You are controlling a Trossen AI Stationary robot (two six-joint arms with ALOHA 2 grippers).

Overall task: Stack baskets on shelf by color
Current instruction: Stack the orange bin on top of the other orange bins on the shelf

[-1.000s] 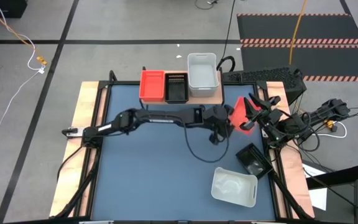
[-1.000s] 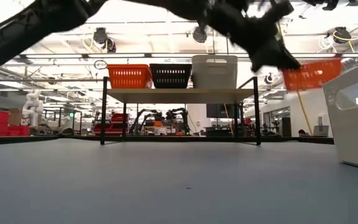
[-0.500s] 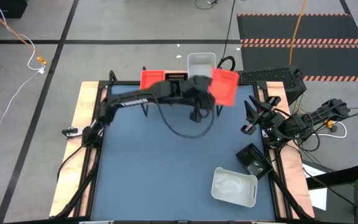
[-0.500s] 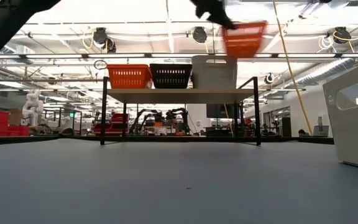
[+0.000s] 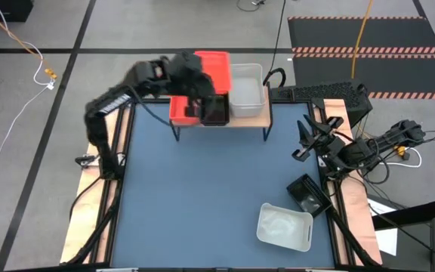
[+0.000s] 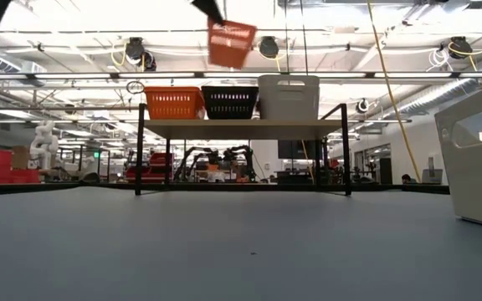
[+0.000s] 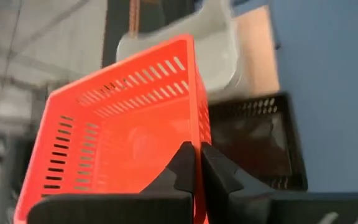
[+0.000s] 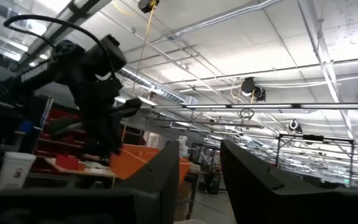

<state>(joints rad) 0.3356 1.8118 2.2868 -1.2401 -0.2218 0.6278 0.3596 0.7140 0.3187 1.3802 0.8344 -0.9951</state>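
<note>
Left gripper [image 7: 196, 163] pinched tight on the rim of a slotted red basket [image 5: 211, 71], high over the shelf [image 5: 248, 118] (back edge of the table); right gripper [image 5: 305, 140] spread, idle; no readable writing.

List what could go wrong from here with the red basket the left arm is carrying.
1. The left gripper pinches only one thin wall of the carried red basket, which hangs tilted; it could slip.
2. It is above the black basket, not the shelf's red basket; lowering here mixes colors.
</note>
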